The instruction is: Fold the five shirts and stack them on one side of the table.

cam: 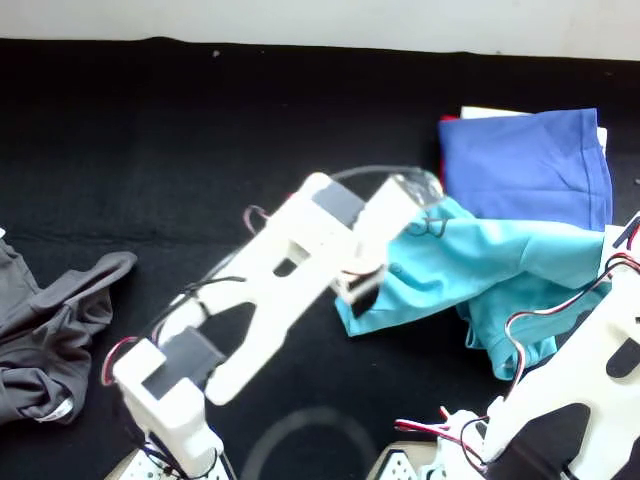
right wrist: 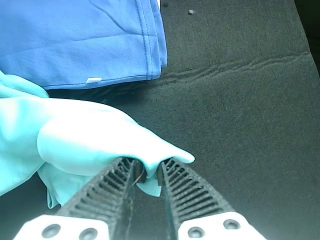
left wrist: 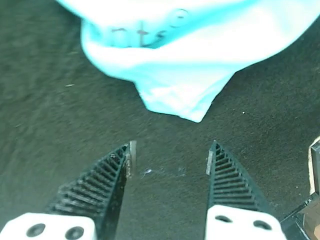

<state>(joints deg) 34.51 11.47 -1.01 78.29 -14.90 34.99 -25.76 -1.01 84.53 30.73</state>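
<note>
Your right gripper [right wrist: 150,172] pinches the turquoise shirt [right wrist: 85,135] at its edge, probably to fold it. Your left gripper [left wrist: 170,160] hangs spread and empty just beside its corner.

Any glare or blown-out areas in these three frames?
High view: a faint ring-shaped flare lies over the black table near the bottom edge. Left wrist view: the teal shirt is overexposed, nearly white. Right wrist view: the shirt is blown out to nearly white near the gripper.
</note>
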